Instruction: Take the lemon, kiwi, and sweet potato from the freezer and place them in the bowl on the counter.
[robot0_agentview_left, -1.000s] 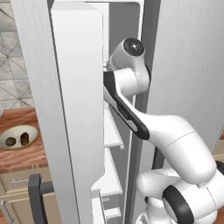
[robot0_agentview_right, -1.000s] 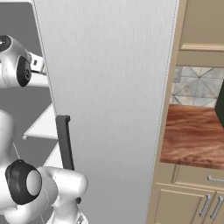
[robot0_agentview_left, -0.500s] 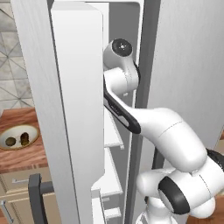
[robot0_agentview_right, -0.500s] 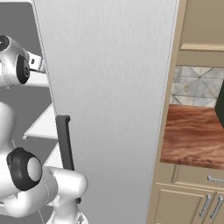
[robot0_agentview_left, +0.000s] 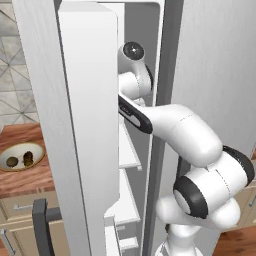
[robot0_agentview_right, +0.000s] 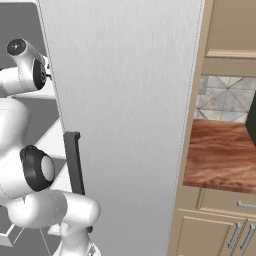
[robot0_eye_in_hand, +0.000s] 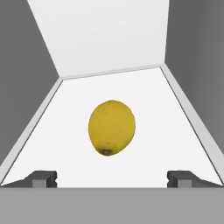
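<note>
Inside the freezer (robot0_agentview_left: 90, 125), the lemon (robot0_eye_in_hand: 111, 127) lies alone on a smooth, flat white shelf (robot0_eye_in_hand: 144, 92), an egg-shaped fruit with a matte, bright yellow skin and a small dark nub at its lower end. Plain grey walls close the shelf in on both sides, and a white panel stands behind it. The hand (robot0_eye_in_hand: 112, 178) hangs just short of the lemon, released, its two dark square fingertips (robot0_eye_in_hand: 43, 178) spread wide on either side of the fruit and touching nothing.

From the left base view, the glossy white arm with dark joints reaches past the edge of the open door into the freezer, whose outer skin has a brushed, pale grey metal look; a dark grey bar handle (robot0_agentview_left: 41, 225) runs upright low on the door. Left of the freezer, on the reddish-brown wood-grain bench (robot0_agentview_left: 22, 177), sits the shallow round bowl (robot0_agentview_left: 20, 149) with a tan rim, holding two small dark brown lumps (robot0_agentview_left: 21, 159). Beige drawers with metal pulls sit beneath. No writing or labels can be read anywhere.
</note>
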